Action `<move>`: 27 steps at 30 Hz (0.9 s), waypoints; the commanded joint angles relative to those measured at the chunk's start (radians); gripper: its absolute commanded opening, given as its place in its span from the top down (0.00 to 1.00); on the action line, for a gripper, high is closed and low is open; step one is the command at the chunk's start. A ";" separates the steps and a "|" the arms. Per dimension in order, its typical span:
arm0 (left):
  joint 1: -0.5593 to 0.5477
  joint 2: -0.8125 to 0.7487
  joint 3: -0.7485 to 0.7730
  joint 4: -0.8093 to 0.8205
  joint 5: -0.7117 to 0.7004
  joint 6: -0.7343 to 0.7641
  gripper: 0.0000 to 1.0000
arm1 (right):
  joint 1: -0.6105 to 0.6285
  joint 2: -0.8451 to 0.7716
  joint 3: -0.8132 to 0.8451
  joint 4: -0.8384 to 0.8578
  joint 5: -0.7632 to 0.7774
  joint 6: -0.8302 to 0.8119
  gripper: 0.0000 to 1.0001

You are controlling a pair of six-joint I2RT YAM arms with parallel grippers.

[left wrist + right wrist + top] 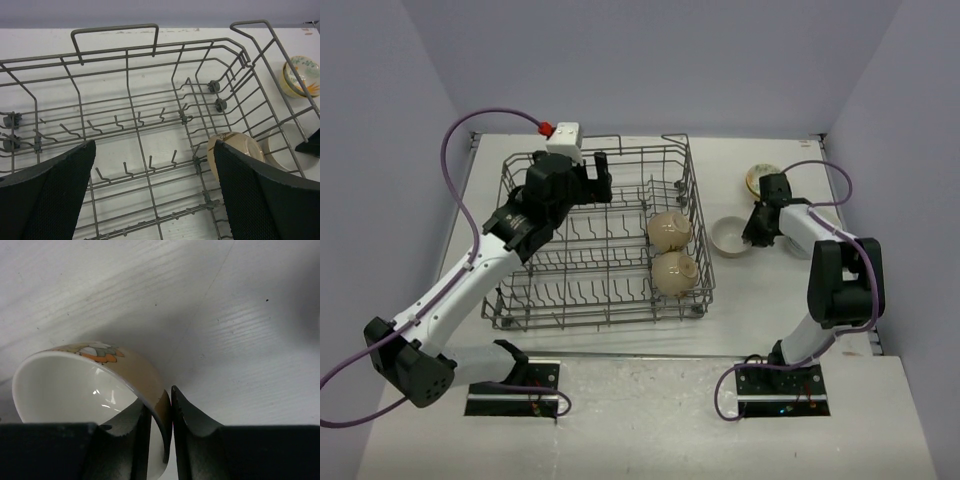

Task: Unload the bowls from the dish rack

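Observation:
The grey wire dish rack (520, 300) stands left of centre. Two beige bowls lean on their sides at its right end, one (669, 231) behind the other (674, 272). My left gripper (593, 186) hovers over the rack's far side, open and empty. In the left wrist view its gripper (154, 146) frames the rack (127, 75) and one beige bowl (235, 148). My right gripper (753, 233) is shut on the rim of a beige bowl (729, 238) with a white inside, which sits on the table right of the rack. The right wrist view shows the gripper (160, 402) pinching that bowl (70, 390).
A yellow bowl (762, 180) with a painted inside stands on the table behind the right gripper; it also shows in the left wrist view (300, 76). The rack's looped handles (115, 37) rise above its rim. Walls enclose the table on three sides.

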 commanded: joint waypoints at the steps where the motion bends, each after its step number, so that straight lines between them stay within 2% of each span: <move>1: 0.039 0.010 -0.006 0.058 0.105 -0.036 0.00 | -0.006 -0.014 -0.010 0.052 0.016 0.019 0.75; 3: 0.039 0.019 -0.006 0.065 0.137 -0.049 0.00 | -0.004 -0.029 -0.008 0.046 0.019 0.019 0.67; 4: 0.041 0.027 -0.006 0.068 0.158 -0.057 0.00 | -0.004 -0.037 -0.005 0.037 0.034 0.021 0.44; 5: 0.040 0.039 -0.003 0.078 0.203 -0.063 0.00 | -0.004 -0.049 0.007 0.009 0.045 0.025 0.37; 11: 0.041 0.102 0.018 0.118 0.318 -0.181 0.00 | -0.006 -0.218 0.049 -0.064 0.079 0.024 0.16; 12: 0.040 0.118 0.015 0.121 0.323 -0.210 0.00 | -0.004 -0.242 0.059 -0.078 0.080 0.024 0.15; 14: 0.039 0.131 -0.026 0.170 0.336 -0.330 0.00 | -0.003 -0.325 0.101 -0.113 0.068 0.021 0.11; 16: 0.040 0.132 -0.077 0.233 0.349 -0.445 0.00 | -0.001 -0.406 0.134 -0.135 0.045 0.016 0.02; 17: 0.041 0.142 -0.122 0.303 0.349 -0.473 0.00 | 0.000 -0.431 0.168 -0.153 0.039 0.016 0.01; 19: 0.043 0.166 -0.140 0.339 0.373 -0.531 0.00 | 0.010 -0.480 0.204 -0.172 0.017 0.007 0.01; 23: 0.041 0.267 -0.100 0.332 0.444 -0.571 0.00 | 0.013 -0.609 0.263 -0.199 -0.022 -0.019 0.01; 27: 0.029 0.284 -0.155 0.319 0.406 -0.645 0.00 | 0.011 -0.693 0.270 -0.201 -0.033 -0.036 0.01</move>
